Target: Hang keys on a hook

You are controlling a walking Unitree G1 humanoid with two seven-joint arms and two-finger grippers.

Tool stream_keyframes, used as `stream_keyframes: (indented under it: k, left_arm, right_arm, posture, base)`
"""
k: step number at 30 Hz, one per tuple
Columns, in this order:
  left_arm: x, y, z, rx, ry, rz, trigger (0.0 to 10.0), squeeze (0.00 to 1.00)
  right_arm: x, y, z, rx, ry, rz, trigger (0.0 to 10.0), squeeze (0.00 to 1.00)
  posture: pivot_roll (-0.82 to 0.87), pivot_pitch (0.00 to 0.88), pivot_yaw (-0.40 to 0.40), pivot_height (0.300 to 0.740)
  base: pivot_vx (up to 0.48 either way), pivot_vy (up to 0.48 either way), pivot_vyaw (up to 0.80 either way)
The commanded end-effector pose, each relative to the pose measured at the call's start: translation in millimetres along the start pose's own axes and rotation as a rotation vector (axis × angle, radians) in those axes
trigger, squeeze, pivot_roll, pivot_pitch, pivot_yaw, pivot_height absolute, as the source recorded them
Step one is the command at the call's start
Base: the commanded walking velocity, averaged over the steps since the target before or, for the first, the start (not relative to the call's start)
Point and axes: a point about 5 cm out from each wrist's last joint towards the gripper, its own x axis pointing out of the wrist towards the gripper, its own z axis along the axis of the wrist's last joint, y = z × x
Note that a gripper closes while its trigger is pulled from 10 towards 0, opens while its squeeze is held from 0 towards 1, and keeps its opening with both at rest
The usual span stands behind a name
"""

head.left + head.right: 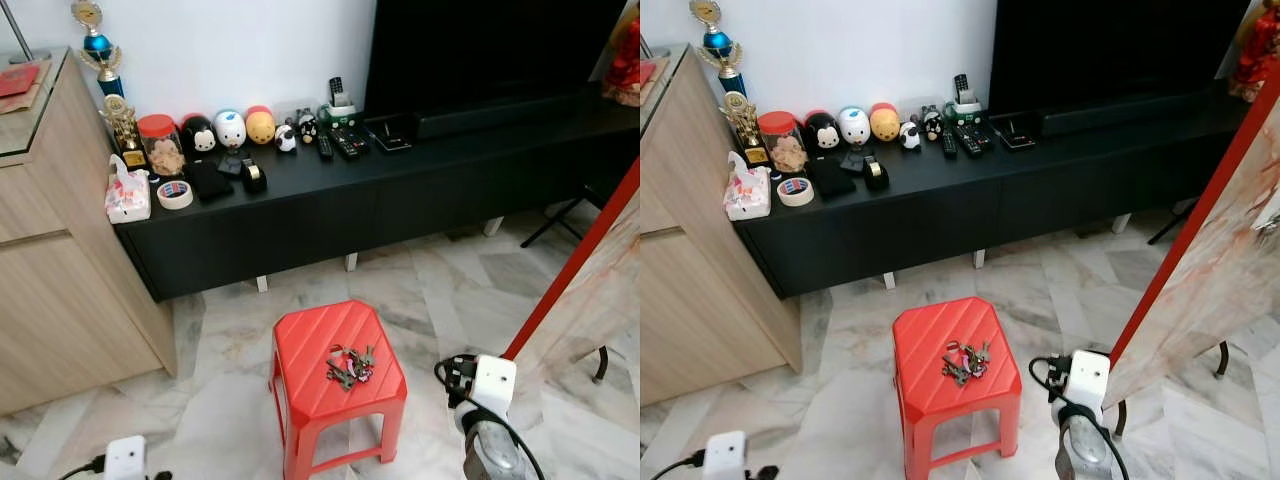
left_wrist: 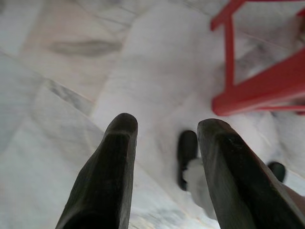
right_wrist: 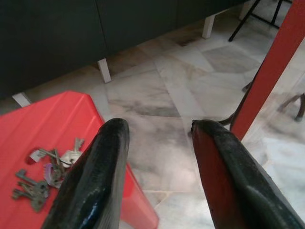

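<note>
Loosely heaped metal keys (image 1: 350, 365), ribbed red plastic stool (image 1: 310, 345)

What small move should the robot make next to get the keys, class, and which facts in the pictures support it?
Probably swing the right gripper over and down toward the keys. They lie loose on the red stool, and that gripper is open, empty and beside the stool's edge over the floor, so it is nearest. The left gripper hangs low on the stool's other side.

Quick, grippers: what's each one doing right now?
Left gripper: open, empty, over the floor beside the red stool.
Right gripper: open, empty, beside the keys.
</note>
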Motion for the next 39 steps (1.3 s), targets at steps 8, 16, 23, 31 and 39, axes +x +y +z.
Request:
stream_keyframes:
  k: [8,16,23,31,39]
  left_arm:
    - [1.3,-18.8,-6,-0.011,0.013,-0.016,10.0,0.00]
    - [-4.6,-4.0,-20,-0.028,0.046,0.006,10.0,0.00]
    - [-12.6,22.6,-30,-0.044,0.070,0.037,10.0,0.00]
    - [-14.5,25.6,-33,-0.043,0.079,0.043,10.0,0.00]
    - [-13.7,14.6,-38,-0.044,0.089,0.033,10.0,0.00]
  right_arm:
    - [-5.3,-6.2,17,-0.079,-0.153,0.030,10.0,0.00]
    - [-12.7,5.7,39,-0.172,-0.297,0.144,10.0,0.00]
    - [-9.1,27.4,59,-0.031,-0.269,0.213,10.0,0.00]
    - [-17.3,30.2,70,-0.005,-0.234,0.211,10.0,0.00]
    - [-26.5,25.6,76,0.023,-0.052,0.121,10.0,0.00]
  posture:
    - [0.02,0.000,-0.023,0.740]
    - [0.01,0.000,-0.030,0.740]
    - [0.03,0.000,-0.050,0.740]
    - [0.04,0.000,-0.062,0.740]
    - [0.03,0.000,-0.066,0.740]
  base:
    - [0.000,0.000,0.00]
    - [0.000,0.000,0.00]
    - [0.000,0.000,0.00]
    - [0.000,0.000,0.00]
    - [0.000,0.000,0.00]
